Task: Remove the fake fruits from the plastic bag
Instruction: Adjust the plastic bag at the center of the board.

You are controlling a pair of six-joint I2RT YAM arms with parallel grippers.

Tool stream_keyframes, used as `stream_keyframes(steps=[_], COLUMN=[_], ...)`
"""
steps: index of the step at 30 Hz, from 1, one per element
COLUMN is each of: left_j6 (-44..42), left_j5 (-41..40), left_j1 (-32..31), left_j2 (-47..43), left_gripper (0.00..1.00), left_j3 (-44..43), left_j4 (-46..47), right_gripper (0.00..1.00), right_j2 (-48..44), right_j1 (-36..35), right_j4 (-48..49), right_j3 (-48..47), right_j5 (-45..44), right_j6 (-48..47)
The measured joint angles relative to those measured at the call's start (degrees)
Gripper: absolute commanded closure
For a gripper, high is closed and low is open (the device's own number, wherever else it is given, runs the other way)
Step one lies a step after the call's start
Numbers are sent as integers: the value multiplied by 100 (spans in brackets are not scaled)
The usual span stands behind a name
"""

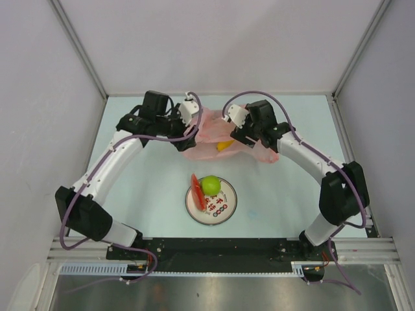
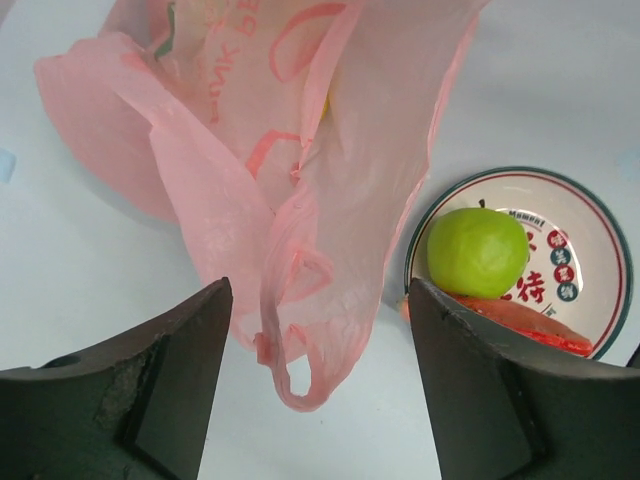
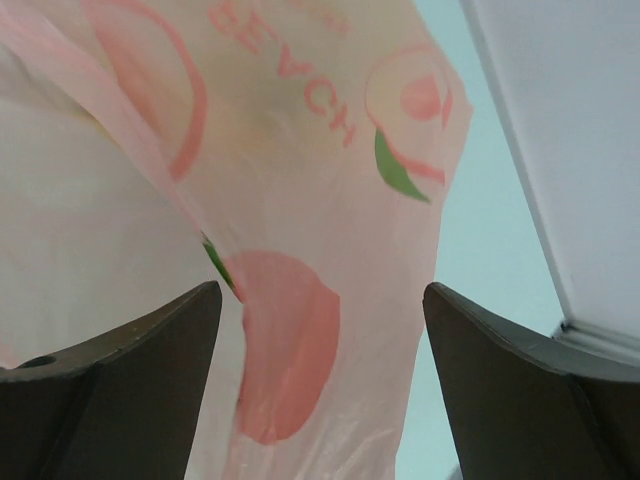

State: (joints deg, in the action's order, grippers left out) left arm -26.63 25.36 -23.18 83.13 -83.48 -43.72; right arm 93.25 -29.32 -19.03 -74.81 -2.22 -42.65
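Left wrist view shows the bag [image 2: 300, 180] as a thin, crinkled pink film. It is judged very light, soft and slippery, so it is better taken at a bunched edge or at the handle loop [image 2: 265, 345] than on a flat face. A yellow fruit [image 1: 224, 146] is seen inside it from above. The fruits are judged hard, glossy and light, so they may slip out of a pinch.

The bag lies on the far half of the bench [image 1: 279, 194], between the two arms. The left jaws are spread wide, and the handle loop hangs in the gap with a fold of film, pinched by neither side as far as can be seen. The right jaws are released as well, and the printed side of the bag fills the gap between them.

Nearer, a green fruit [image 1: 210, 184] and a red slice [image 1: 196, 184] are already laid on the plate [image 1: 234, 204], apart from the bag.
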Motion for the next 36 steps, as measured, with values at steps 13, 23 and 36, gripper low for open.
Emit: stream_keyframes(steps=[13,23,36], left_j6=[-225,317,1003], left_j5=[-914,-1488,-1298], left_j1=[-236,-238,-243], left_j2=[433,-542,-411], left_gripper=[100,100,100], left_j3=[-59,332,315], left_j4=[39,1598,1932], right_gripper=[83,32,66], right_j2=[984,890,153], right_j1=[13,140,-481], right_j4=[1209,1263,166], right_j3=[33,-1314,-1029], right_j5=[-1169,-1073,695], right_j6=[-1104,74,890])
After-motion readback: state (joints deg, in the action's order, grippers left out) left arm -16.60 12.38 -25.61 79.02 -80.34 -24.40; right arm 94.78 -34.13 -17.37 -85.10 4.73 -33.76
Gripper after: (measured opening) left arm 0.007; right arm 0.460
